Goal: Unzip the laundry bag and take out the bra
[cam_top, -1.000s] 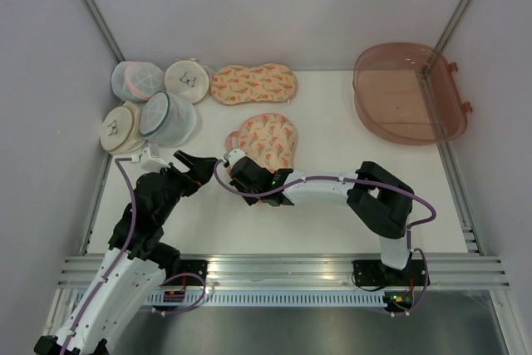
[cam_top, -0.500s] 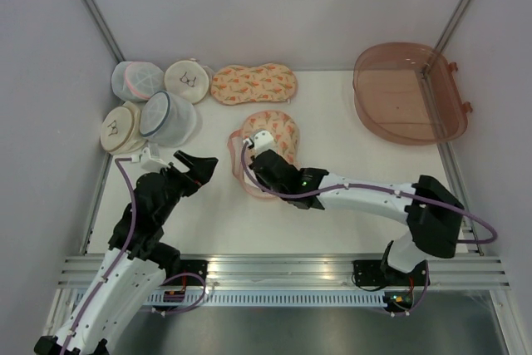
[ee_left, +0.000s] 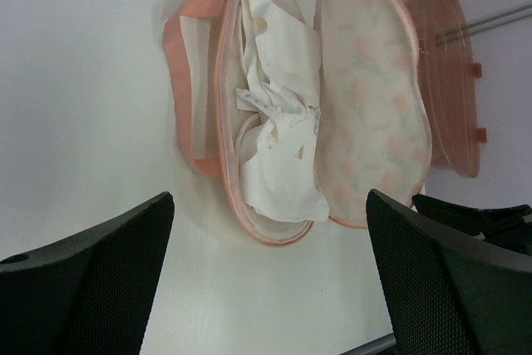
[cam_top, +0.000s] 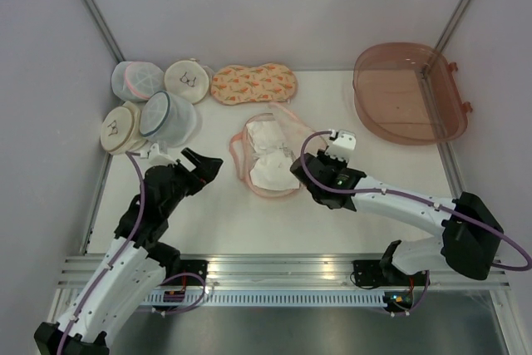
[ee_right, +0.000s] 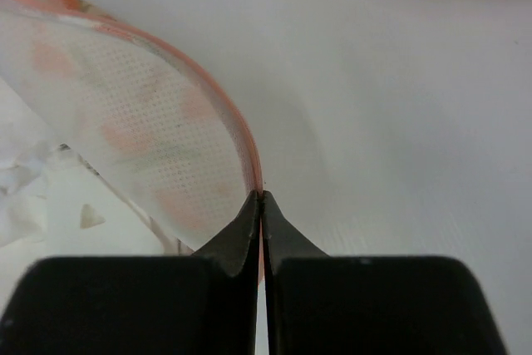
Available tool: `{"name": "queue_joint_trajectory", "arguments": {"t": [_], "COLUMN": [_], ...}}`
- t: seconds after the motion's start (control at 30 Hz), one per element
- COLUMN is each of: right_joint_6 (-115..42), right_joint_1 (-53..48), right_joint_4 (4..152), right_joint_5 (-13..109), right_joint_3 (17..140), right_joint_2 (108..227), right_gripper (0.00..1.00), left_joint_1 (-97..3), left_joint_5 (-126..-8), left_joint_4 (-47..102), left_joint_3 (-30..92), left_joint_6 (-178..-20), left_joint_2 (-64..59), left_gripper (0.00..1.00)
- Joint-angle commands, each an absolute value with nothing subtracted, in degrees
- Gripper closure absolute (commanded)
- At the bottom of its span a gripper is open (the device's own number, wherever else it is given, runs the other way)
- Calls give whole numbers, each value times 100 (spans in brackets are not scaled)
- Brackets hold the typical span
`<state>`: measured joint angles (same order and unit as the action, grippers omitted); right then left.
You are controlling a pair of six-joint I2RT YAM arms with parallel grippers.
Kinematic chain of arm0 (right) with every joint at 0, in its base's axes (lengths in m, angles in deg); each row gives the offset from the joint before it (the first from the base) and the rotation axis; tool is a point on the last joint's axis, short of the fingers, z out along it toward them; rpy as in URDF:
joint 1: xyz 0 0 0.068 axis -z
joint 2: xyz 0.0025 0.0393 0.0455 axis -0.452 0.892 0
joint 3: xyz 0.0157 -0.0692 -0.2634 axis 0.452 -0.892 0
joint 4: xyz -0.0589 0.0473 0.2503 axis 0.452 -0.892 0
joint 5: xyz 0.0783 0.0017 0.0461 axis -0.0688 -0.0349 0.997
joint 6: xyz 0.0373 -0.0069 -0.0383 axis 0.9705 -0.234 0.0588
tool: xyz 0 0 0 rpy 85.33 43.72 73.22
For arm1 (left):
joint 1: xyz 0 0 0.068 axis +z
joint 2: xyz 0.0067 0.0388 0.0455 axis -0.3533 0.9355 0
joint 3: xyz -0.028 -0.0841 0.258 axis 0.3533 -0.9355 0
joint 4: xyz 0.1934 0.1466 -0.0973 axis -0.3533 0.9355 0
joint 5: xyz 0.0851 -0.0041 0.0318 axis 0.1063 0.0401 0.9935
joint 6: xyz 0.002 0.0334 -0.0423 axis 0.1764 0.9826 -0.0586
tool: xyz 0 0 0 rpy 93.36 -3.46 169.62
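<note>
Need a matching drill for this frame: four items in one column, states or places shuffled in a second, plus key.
Column 1
1. bra
2. left gripper
3. right gripper
4. pink translucent tub

Column 2
A. shut on the flap edge of the laundry bag
B. at the back right, apart from the bag
C. open, holding nothing, left of the bag
D. lying in the unzipped bag

Pairs: 1-D, 2-C, 3-A, 4-B

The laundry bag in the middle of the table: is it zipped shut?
No, the laundry bag lies spread open, with its pale lining facing up and the white bra exposed in the other half.
</note>
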<state>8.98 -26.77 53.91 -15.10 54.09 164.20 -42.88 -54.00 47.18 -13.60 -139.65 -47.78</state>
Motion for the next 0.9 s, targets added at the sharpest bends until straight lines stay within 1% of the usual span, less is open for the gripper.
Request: {"name": "queue_joint_trajectory", "arguments": {"t": [0.0,0.07,0.13,0.2,0.23,0.3,0.33,0.37,0.4,0.5,0.53,0.57,0.6,0.63,0.67,0.7,0.77,0.8,0.87], "right_joint_6": [2811,3286,3744,3658,3466,3429,3220,2966,2772,1262,292,-13,-312,-567,-787,-912,-1175,-1194,-1133], "right_joint_1": [-2683,-2692,-2674,-2622,-2517,-2455,-2446,-2385,-2375,-2366,-2366,-2366,-2366,-2332,-2279,-2183,-1840,-1726,-1208], "right_joint_4": [4210,3719,3550,3749,3899,3918,3962,4127,4190,5320,6273,6674,7017,7308,7528,7617,8255,8503,9143], "right_joint_5": [-2389,-2565,-2767,-2690,-2559,-2487,-2435,-2234,-2145,-1225,-847,-78,260,612,1285,1640,2414,3087,3785], "right_joint_3": [5179,5108,4985,4845,4775,4765,4774,4852,4905,4915,4697,4599,4529,4502,4615,4694,4765,4765,4826], "right_joint_2": [16052,15911,15728,15612,15568,15603,15673,15717,15804,15710,15648,15612,15612,15673,15787,16075,16384,16707,17095], "right_gripper": [99,100,99,97,93,89,76,66,51,36,34,31,29,27,25,24,24,25,25], "left_joint_1": [-4266,-4266,-4266,-4275,-4275,-4275,-4266,-4275,-4266,-4275,-4266,-4275,-4266,-4275,-4275,-4275,-4266,-4266,-4275], "left_joint_5": [-5615,-5668,-5756,-5800,-5835,-5870,-5870,-5870,-5870,-6011,-6020,-6020,-6011,-6011,-6020,-6037,-6055,-6064,-6081], "left_joint_4": [4364,4311,4224,4171,4110,4065,4039,4039,4039,4030,4030,4021,4021,4012,4012,4012,4021,4021,4021], "left_joint_3": [-1250,-1232,-1223,-1197,-1188,-1171,-1144,-1135,-1144,-1153,-1153,-1153,-1153,-1153,-1153,-1153,-1188,-1205,-1249], "left_joint_6": [-13998,-14007,-14007,-14007,-14007,-13998,-13998,-13990,-13990,-13981,-13981,-13972,-13963,-13955,-13937,-13928,-13928,-13945,-13946], "left_joint_2": [-4579,-4438,-4342,-4218,-4166,-4104,-4078,-4060,-4034,-4042,-4042,-4042,-4051,-4051,-4051,-4060,-4086,-4095,-4156], "left_gripper": [1,1,1,1,1,1,1,1,1,1,1,1,1,1,1,1,1,1,1]}}
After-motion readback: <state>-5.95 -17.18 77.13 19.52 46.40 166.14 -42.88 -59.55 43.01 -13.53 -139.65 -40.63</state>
